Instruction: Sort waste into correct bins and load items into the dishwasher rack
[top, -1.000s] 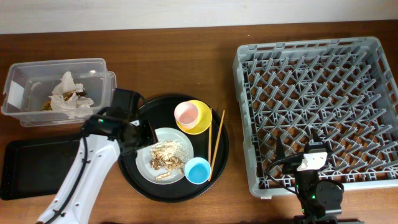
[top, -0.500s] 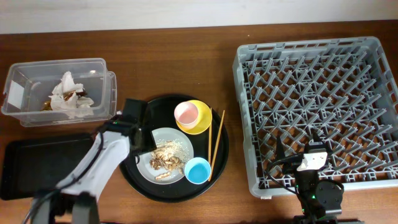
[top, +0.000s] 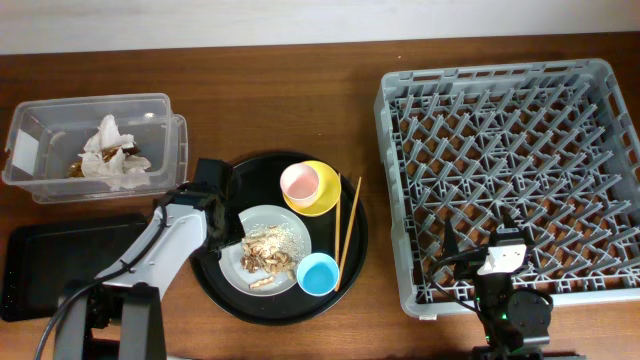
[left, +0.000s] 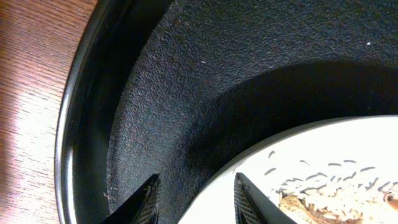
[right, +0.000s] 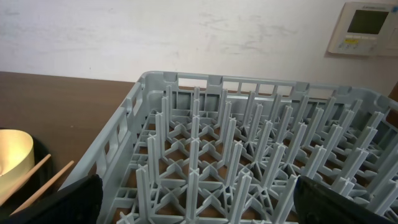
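My left gripper (left: 196, 194) is open, and its two fingertips straddle the left rim of the grey-white plate (left: 336, 146), which carries the beige-brown food scraps (left: 329, 199). From overhead, the left gripper (top: 226, 222) is at the plate (top: 262, 218) with the scraps (top: 270, 255). A pink cup (top: 300, 182) sits in the yellow bowl (top: 322, 200). A light-blue cup (top: 318, 273) and chopsticks (top: 347, 230) lie nearby. The napkins (top: 112, 158) are in the clear tub (top: 60, 115). My right gripper (right: 199, 208) is open and empty over the front left corner of the dishwasher rack (top: 510, 170).
The plate, bowl, cups and chopsticks all rest on a large round black tray (top: 280, 302), whose raised rim shows in the left wrist view (left: 81, 106). A shallow black tray (top: 55, 265) lies at the front left. The rack (right: 249, 143) fills the right wrist view.
My left gripper has moved down to the left rim of the plate. The right arm has not moved.
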